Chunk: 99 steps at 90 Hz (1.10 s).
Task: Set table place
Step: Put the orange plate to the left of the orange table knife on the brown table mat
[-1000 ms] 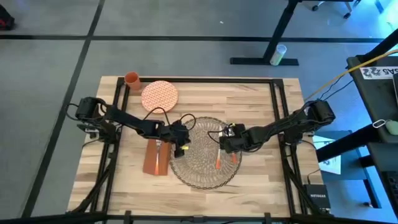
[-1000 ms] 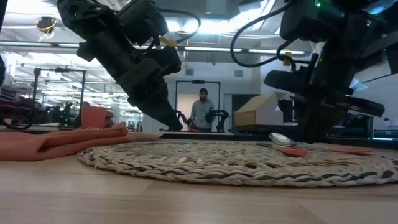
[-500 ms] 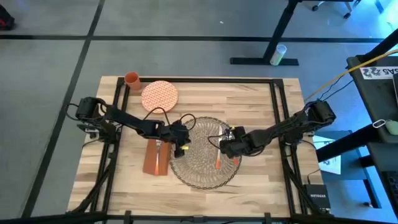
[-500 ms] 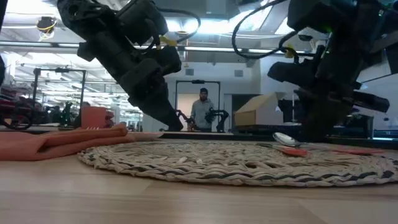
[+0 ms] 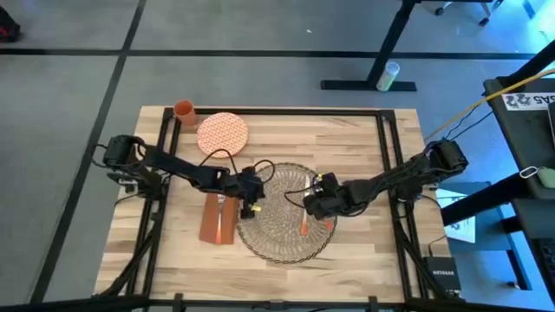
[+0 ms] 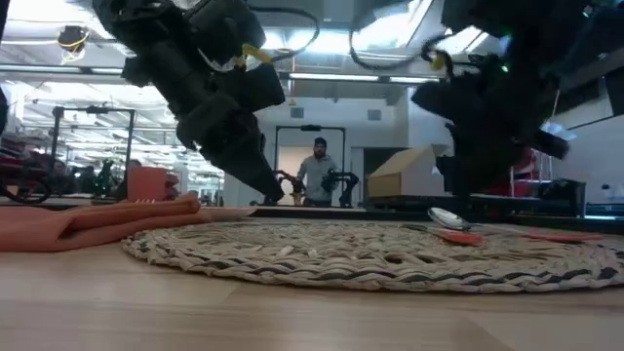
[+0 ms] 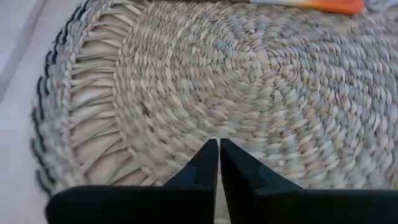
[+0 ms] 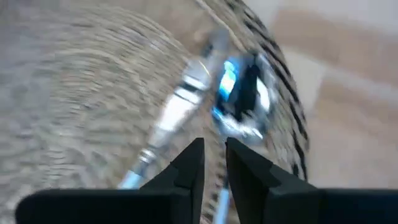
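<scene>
The place, a round beige woven straw mat (image 5: 282, 236) with an openwork rim, lies flat on the wooden table (image 5: 347, 139). Two orange-handled utensils (image 5: 303, 227) lie on the mat's right half, one of them a spoon (image 6: 444, 217). My left gripper (image 5: 252, 204) is shut. It points down at the mat's left part (image 7: 280, 93), just inside the rim. My right gripper (image 5: 310, 204) hangs over the mat's middle right, above the spoon (image 8: 186, 93). Its fingers are shut to a narrow gap with nothing between them. My left gripper's shut fingertips (image 7: 211, 152) slant down from the table's left onto the mat's weave, just inside the openwork rim (image 7: 93, 130). Whether they touch the mat I cannot tell. The mat lies flat.
A rust-orange napkin (image 5: 212, 224) with a fork (image 5: 222, 208) on it lies left of the mat. An orange-patterned plate (image 5: 222, 132) and an orange cup (image 5: 184, 109) stand at the far left. Black frame rails (image 5: 386, 147) cross the table. A person (image 6: 317, 175) stands far off.
My right gripper has gone a little toward the table's left over the mat, and its wrist view is blurred by the motion. The mat and the utensils lie as before.
</scene>
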Available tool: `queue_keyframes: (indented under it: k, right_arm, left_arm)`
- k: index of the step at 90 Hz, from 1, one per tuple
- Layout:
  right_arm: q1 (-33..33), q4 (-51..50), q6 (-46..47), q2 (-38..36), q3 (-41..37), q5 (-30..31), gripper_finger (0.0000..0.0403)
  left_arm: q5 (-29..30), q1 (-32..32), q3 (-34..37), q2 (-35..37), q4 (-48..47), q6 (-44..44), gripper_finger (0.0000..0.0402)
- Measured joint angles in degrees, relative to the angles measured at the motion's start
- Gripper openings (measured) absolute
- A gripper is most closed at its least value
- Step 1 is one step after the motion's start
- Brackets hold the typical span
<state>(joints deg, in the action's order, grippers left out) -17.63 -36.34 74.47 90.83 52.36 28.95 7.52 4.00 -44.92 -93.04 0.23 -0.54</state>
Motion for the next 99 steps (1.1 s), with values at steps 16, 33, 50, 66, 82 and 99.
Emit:
queue_keyframes:
  k: [16,33,50,66,82,99]
  right_arm:
    - [0.02,0.24,-15.79,0.0,6.36,6.59,0.0053]
    - [2.76,0.21,-31.81,-0.02,9.77,7.04,0.0053]
    - [8.69,0.41,-45.97,-0.02,9.92,6.03,0.0053]
    - [13.88,0.81,-58.34,-0.02,9.92,6.03,0.0053]
    - [17.0,0.81,-64.86,-0.02,9.92,6.07,0.0053]
    - [19.27,0.83,-70.59,-0.02,9.92,5.5,0.0053]
  left_arm:
    - [5.22,-0.03,-4.16,1.77,-10.33,2.73,0.0]
    - [12.3,-1.14,-9.0,2.07,-22.92,3.73,0.0]
    - [13.67,-6.54,-10.4,2.08,-30.64,0.97,0.0]
    - [18.27,-12.64,-10.41,2.08,-37.22,-2.33,0.0]
    - [19.27,-17.22,-10.4,2.08,-40.59,-3.76,0.0]
    - [19.23,-20.03,-9.89,1.97,-40.43,-2.96,0.0]
